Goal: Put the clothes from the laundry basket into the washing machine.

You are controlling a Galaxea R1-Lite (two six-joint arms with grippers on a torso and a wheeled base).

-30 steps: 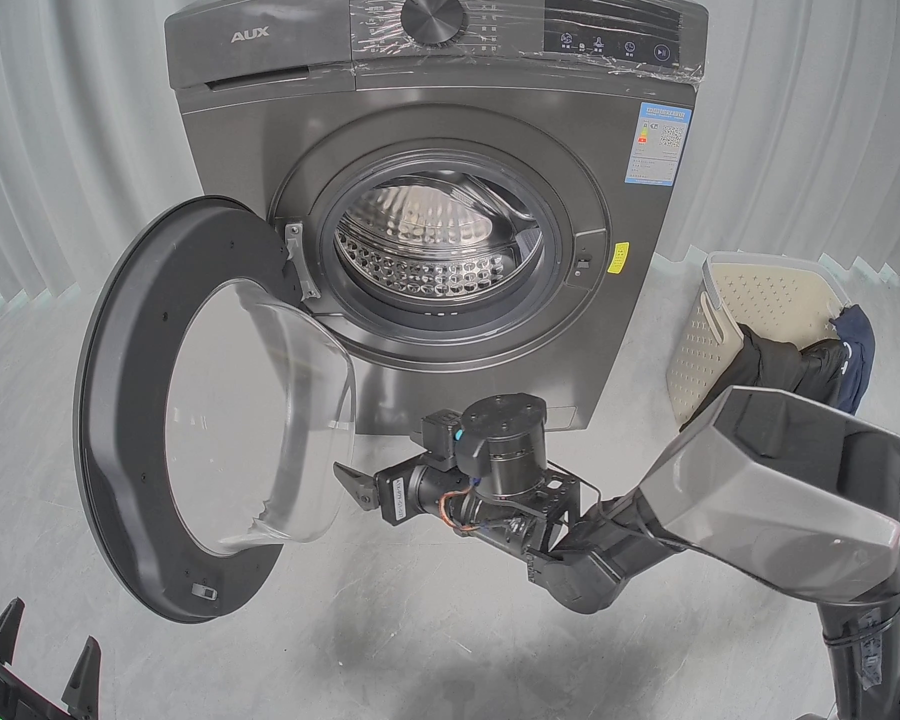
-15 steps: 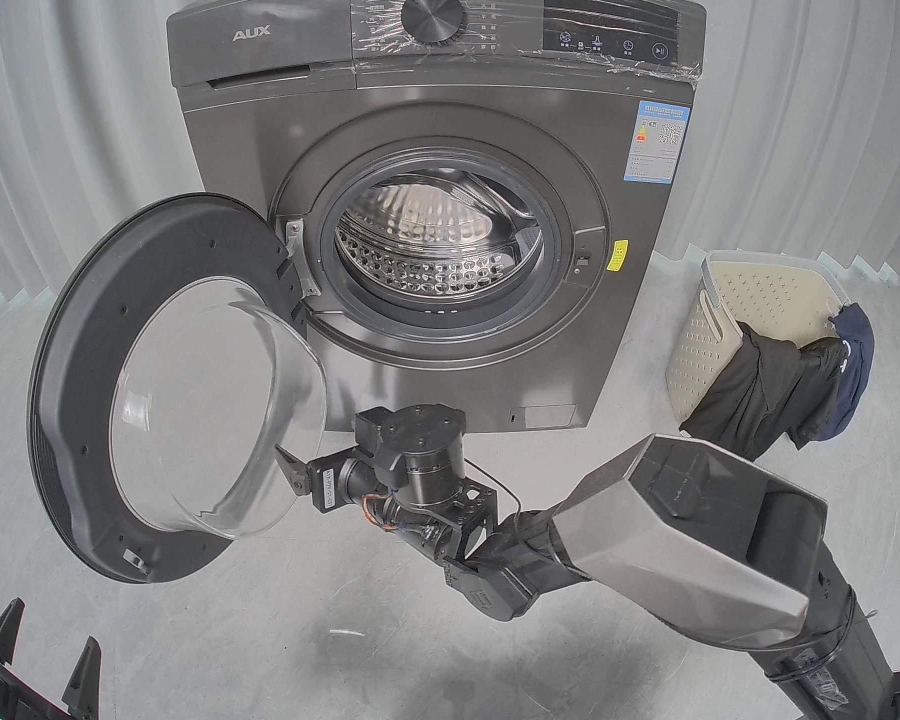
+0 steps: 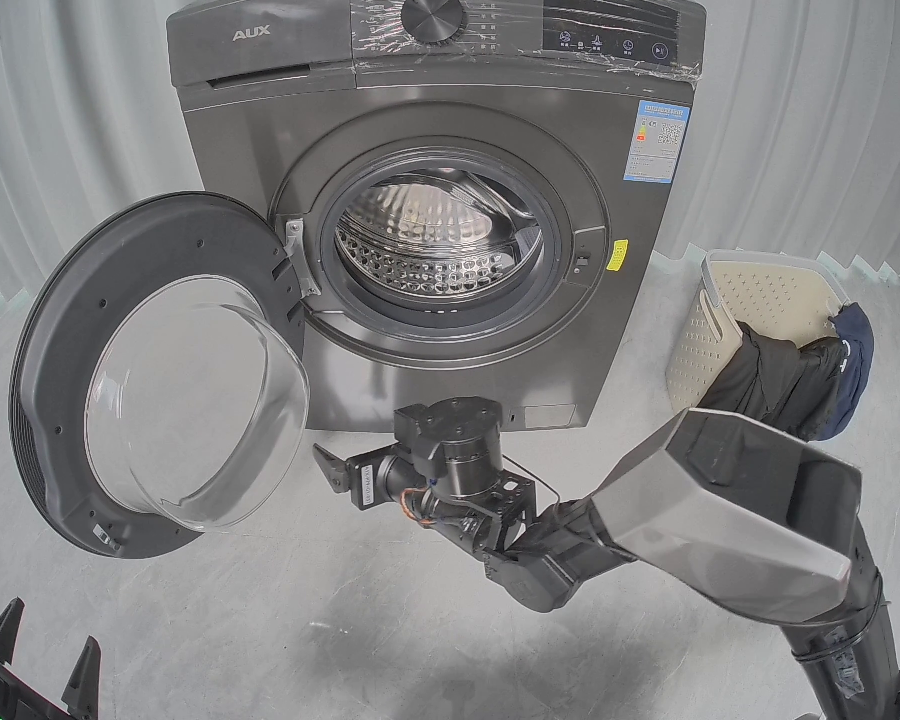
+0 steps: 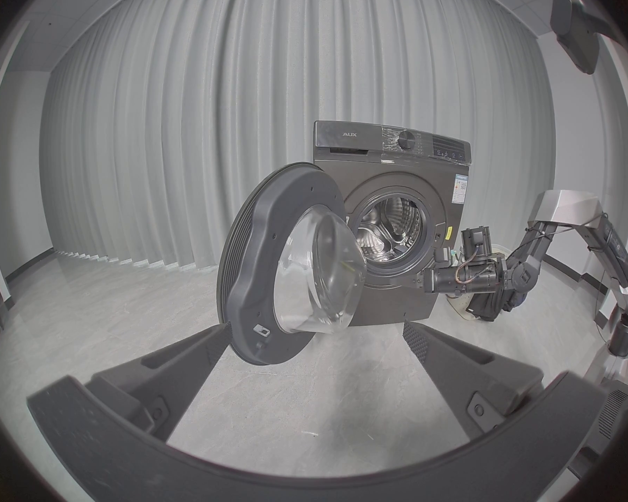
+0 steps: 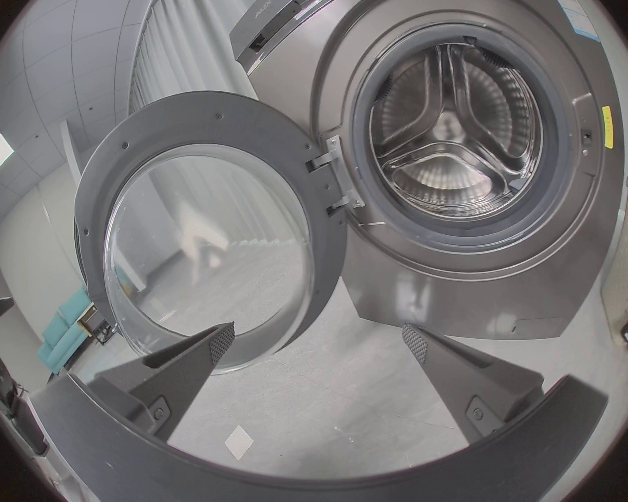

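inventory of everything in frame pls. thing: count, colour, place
washing machine: 1, dark grey, centre, against the curtain
door: 1, grey rim with clear glass, swung open on the machine's left
drum: 1, shiny steel, inside the open port
laundry basket: 1, cream, on the floor right of the machine
clothes: 2 seen, black garment and dark blue garment, draped over the basket's front rim
curtain: 1, pale grey, behind
floor: grey
right gripper: open, low before the machine
left gripper: open, near left

The grey floor [image 3: 270,632] carries the washing machine [image 3: 240,142] and laundry basket [image 3: 692,347].
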